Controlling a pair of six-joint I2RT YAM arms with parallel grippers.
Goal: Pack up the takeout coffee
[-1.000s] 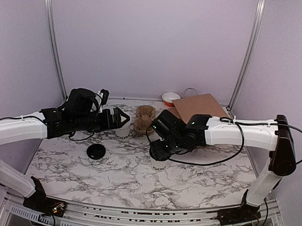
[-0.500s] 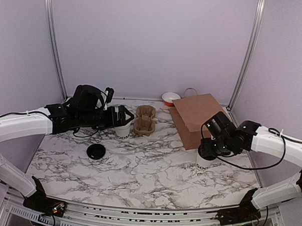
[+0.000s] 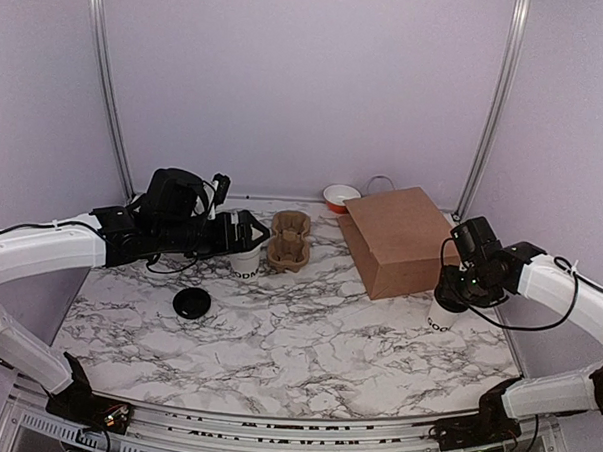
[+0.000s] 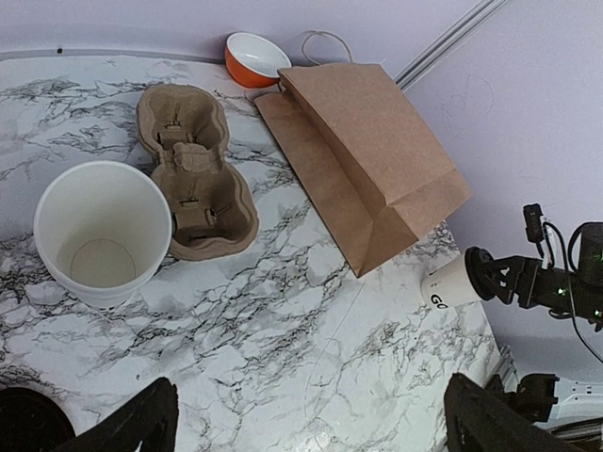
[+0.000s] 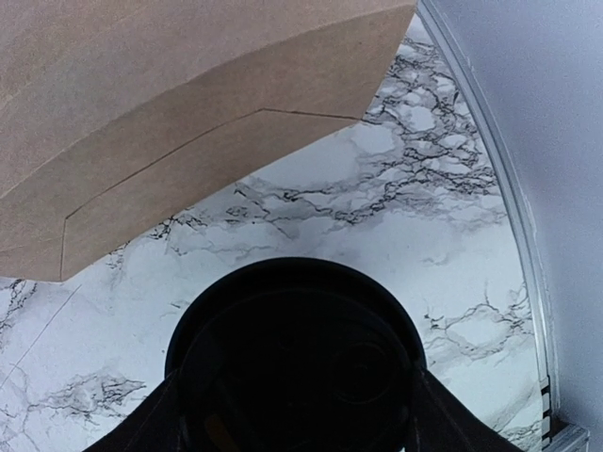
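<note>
On the marble table (image 3: 276, 355), your takeout coffee (image 3: 442, 316) is just right of the paper bag (image 3: 401, 235), off its near corner. Treat it as thin, crushable paper, so hold it at the stiffer lidded rim. The right gripper (image 3: 453, 291) clasps it there from above. The left gripper (image 4: 311, 424) hangs spread, well left of the bag.

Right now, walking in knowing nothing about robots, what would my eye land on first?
Probably the brown paper bag at the back right of the marble table, with the right end effector gripping a black-lidded takeout coffee just beside it. Over on the left, the left end effector, open, hovers by an empty white cup next to a brown pulp cup tray.
</note>
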